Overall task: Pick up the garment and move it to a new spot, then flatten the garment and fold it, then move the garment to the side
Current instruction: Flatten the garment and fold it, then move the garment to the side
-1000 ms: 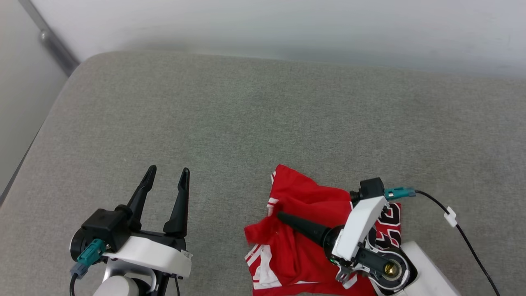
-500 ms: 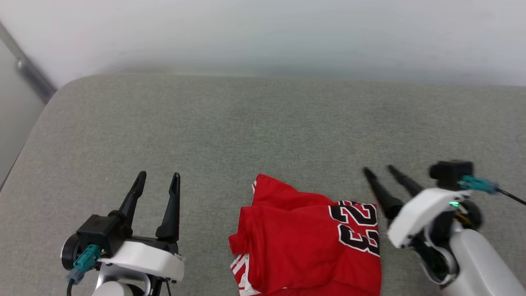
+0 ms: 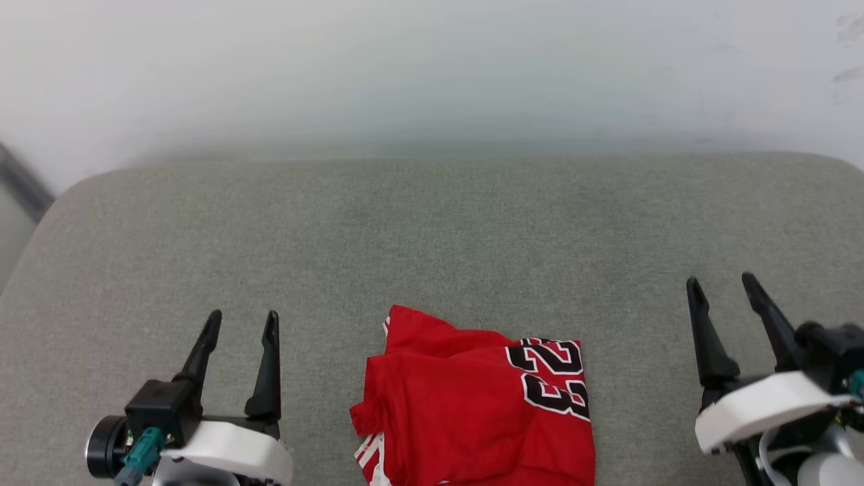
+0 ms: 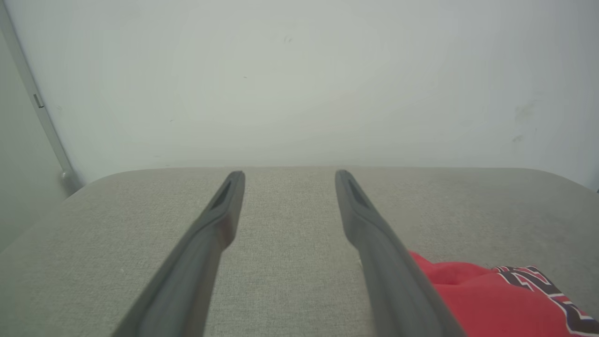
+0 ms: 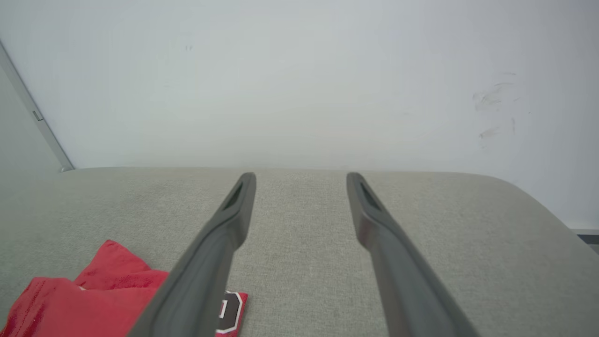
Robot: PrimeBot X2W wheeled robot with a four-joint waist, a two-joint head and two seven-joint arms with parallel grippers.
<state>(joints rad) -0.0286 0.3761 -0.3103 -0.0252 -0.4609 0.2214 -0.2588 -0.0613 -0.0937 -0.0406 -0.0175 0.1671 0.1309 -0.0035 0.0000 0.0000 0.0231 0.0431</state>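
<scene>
Garment [image 3: 472, 405]: lies on the grey cushion [image 3: 432, 229] at its near edge, centre, and is cut off by the bottom of the head view. It is a compact, roughly square red bundle, so I judge the folding done. The "23" [image 3: 553, 378] faces up at the right edge. Striped trim shows at the near-left corner. 1 loose red flap rises at the far-left corner and is not tucked flat.

Left gripper [image 3: 243, 315]: fingers parted by a moderate gap, holding nothing, left of the garment and apart from it. The left wrist view shows bare cushion between the fingers and red cloth just past the right finger.

Right gripper [image 3: 719, 280]: parted about the same, empty, well right of the garment. The right wrist view has the cloth low on its left.

Reading: the 2 grippers flank the bundle with tips pointing at the far wall [image 3: 432, 67]. Neither touches the cloth, so nothing can tug the folds open.

Stage (judgement): the fold holds. Whether this spot counts as "the side" I cannot tell. If a move remains, grip through all layers. The fabric is thin, and a 1-layer pinch would peel the bundle apart.
</scene>
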